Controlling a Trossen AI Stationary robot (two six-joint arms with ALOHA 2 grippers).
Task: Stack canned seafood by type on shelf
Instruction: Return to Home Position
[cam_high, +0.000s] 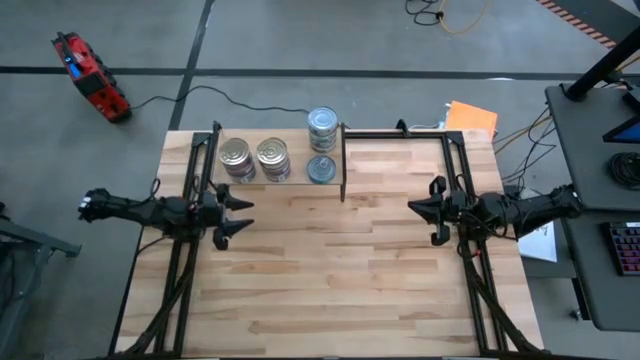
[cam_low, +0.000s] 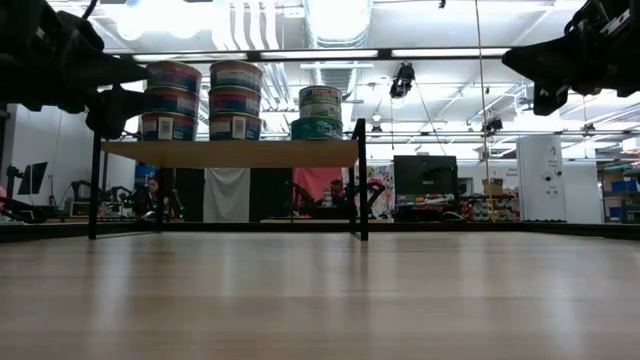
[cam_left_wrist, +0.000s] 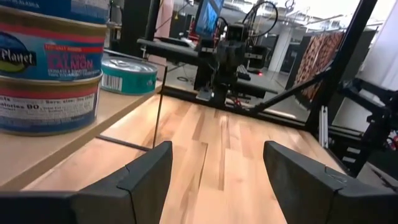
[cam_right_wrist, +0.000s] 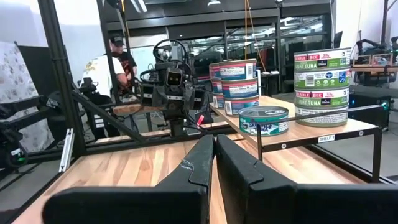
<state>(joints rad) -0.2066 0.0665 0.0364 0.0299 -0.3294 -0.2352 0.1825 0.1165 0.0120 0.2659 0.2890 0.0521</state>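
Squat round tins (cam_low: 235, 100) fill the shelf (cam_low: 250, 153) at the bench's (cam_high: 330, 270) far left. There are two blue-and-red stacks (cam_low: 172, 100) of three, a green-labelled stack (cam_right_wrist: 322, 87) that looks three high, and one teal tin (cam_right_wrist: 263, 119) beside it. The left pincer (cam_left_wrist: 217, 149), just beside the shelf, gapes wide and empty. The right pincer (cam_right_wrist: 214, 140), well apart, is pressed closed on nothing.

Pale wooden surface (cam_high: 330, 270) carries a raised shelf (cam_high: 298, 172) at its far left; on the shelf stand a golden-lidded stack (cam_high: 235, 158), a second golden-lidded stack (cam_high: 272, 158) just right of it, a silver-lidded stack (cam_high: 322, 128) and a single tin (cam_high: 321, 168) beside the dark end panel (cam_high: 343, 165).
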